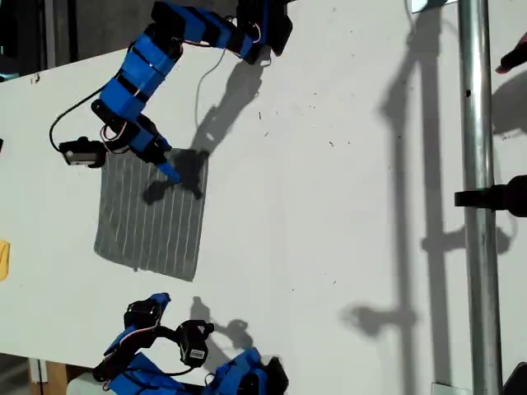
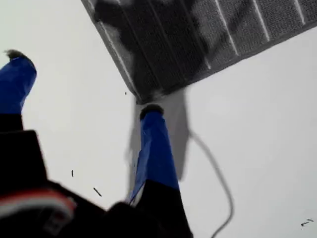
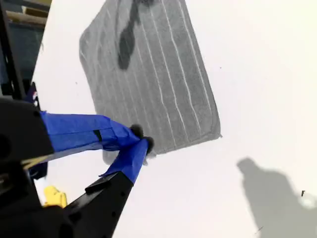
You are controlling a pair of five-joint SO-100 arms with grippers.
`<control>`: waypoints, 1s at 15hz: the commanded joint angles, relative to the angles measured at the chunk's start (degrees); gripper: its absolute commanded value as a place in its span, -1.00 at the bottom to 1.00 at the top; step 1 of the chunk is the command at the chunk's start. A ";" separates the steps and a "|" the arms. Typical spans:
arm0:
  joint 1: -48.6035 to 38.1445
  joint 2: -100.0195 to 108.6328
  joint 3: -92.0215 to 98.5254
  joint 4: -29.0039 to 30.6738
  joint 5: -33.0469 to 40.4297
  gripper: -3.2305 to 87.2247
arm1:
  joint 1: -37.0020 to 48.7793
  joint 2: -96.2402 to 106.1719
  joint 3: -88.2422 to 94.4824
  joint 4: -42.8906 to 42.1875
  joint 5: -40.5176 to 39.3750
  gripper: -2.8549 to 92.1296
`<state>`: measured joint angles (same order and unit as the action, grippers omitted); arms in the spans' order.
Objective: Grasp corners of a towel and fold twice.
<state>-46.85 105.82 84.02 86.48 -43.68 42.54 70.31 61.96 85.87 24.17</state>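
Starting closest in, my first gripper (image 2: 84, 84) stands wide open, one blue fingertip (image 2: 151, 111) right at a corner (image 2: 143, 96) of the towel (image 2: 198, 39) and the other well off to the side over bare table (image 2: 257, 148). My second gripper (image 3: 141, 144) has its two fingertips pressed together in the air by the near edge of the same cloth. I judge it closed on nothing, since the towel lies flat. The tips are well above the table, so I can rule out a pinch.

In the exterior view the towel (image 1: 152, 214) lies spread on the white table toward that view's left, between the two arms. My first gripper (image 1: 165, 169) is at its upper edge and my second gripper (image 1: 152, 304) is just below its lower edge.

The grey striped cloth looks light, soft and limp. It should drape and sag once lifted, and it may slide on the smooth tabletop rather than bunch. The best hold is probably right at a corner tip, one finger slipped under the hem and pinching deep enough not to lose it.

Arm shadows darken the far part of the towel (image 3: 148, 74), blurring stripes and hem there. How many layers thick it lies cannot be told.
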 commanded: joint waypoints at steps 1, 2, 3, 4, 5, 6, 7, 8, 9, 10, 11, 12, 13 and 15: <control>0.79 2.81 -0.70 0.44 -0.44 -0.99 | -0.44 -0.79 -0.44 -1.85 -2.37 -0.05; 0.79 2.81 -0.53 0.44 -0.35 -0.99 | -0.44 -1.85 0.35 -2.02 -3.25 -0.05; 0.70 2.99 -0.18 0.44 -0.35 -0.99 | -0.44 -3.16 1.23 -2.20 -4.22 -0.05; 0.70 3.25 0.35 0.18 -0.26 -0.99 | -0.44 -4.57 2.11 -2.64 -4.66 -0.05; 0.62 3.34 0.62 0.00 -0.26 -0.99 | -0.70 -6.15 2.72 -3.52 -5.10 -0.05; 0.62 3.34 0.79 -0.09 -0.18 -0.99 | -0.88 -8.00 2.90 -4.39 -5.27 -0.05; 0.53 3.43 0.97 -0.18 -0.18 -0.99 | -0.88 -9.93 2.64 -5.45 -5.45 -0.06; 0.53 3.52 1.23 -0.35 -0.26 -0.99 | -0.53 -11.95 2.02 -6.77 -5.45 -0.07; 0.62 3.60 1.67 -0.53 -0.26 -0.99 | -0.26 -14.06 1.32 -7.82 -5.54 -0.09; 0.62 3.78 2.29 -0.70 -0.35 -0.99 | 0.00 -16.44 0.35 -8.53 -5.62 -0.13; 0.53 4.13 2.81 -0.97 -0.35 -0.99 | 0.26 -18.72 -0.62 -9.49 -6.59 -0.25; 0.35 4.39 3.16 -1.23 -0.44 -0.99 | 0.35 -21.36 -2.81 -9.23 -7.38 -0.42; 0.26 4.39 3.34 -1.32 -0.26 -0.99 | 0.44 -23.29 -4.57 -8.53 -7.65 -0.68; -0.26 4.39 3.87 -1.93 0.00 -0.99 | 0.70 -23.82 -4.75 -7.91 -7.21 -0.94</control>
<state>-46.93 107.84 88.33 85.43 -43.68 42.71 46.76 57.66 77.96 17.67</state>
